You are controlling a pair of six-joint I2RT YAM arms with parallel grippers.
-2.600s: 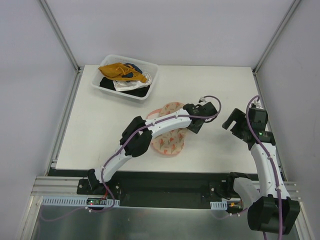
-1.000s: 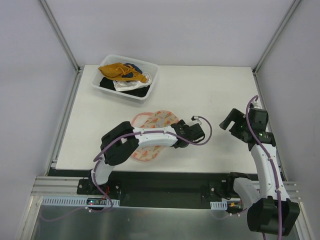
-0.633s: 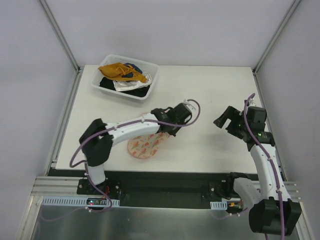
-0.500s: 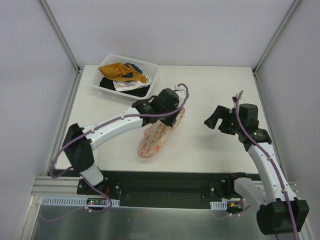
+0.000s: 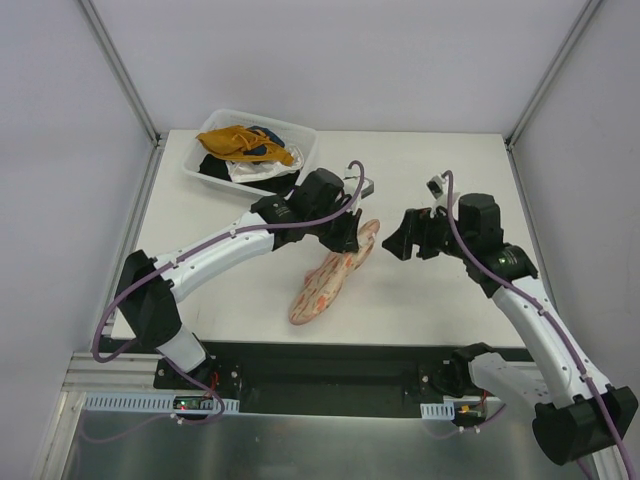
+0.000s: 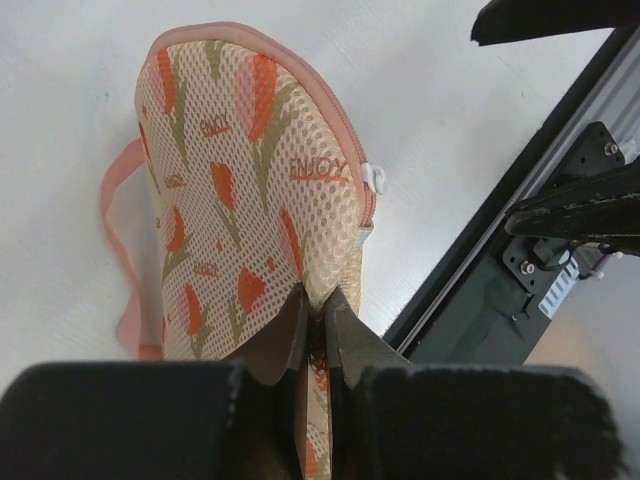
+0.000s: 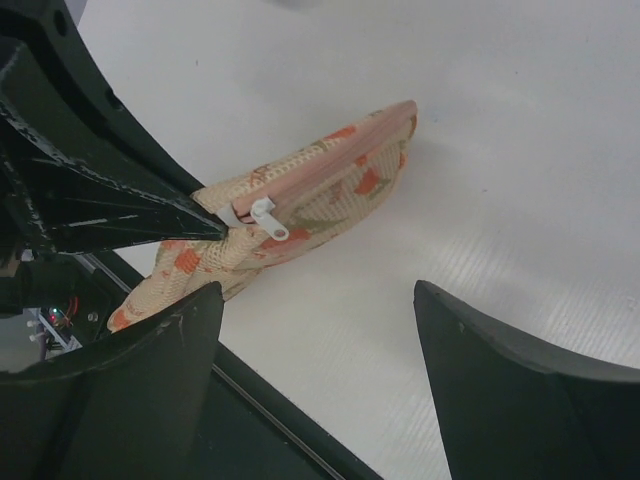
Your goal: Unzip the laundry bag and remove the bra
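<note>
Top external: one laundry bag [image 5: 325, 285], one bin [image 5: 222, 180]

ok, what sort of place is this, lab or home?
Probably a lab robot cell: bare white table walled by blank panels on aluminium posts, with staged props, a clear bin of clothes and the laundry bag.

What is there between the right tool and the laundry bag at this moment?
Only bare white table. The right wrist view shows it: the open right tool faces the laundry bag, nothing between.

White table [image 5: 440, 160]: 1 clear bin [image 5: 232, 184] of clothes far-left; laundry bag [image 5: 325, 285] mid-table, 1 end raised.
</note>
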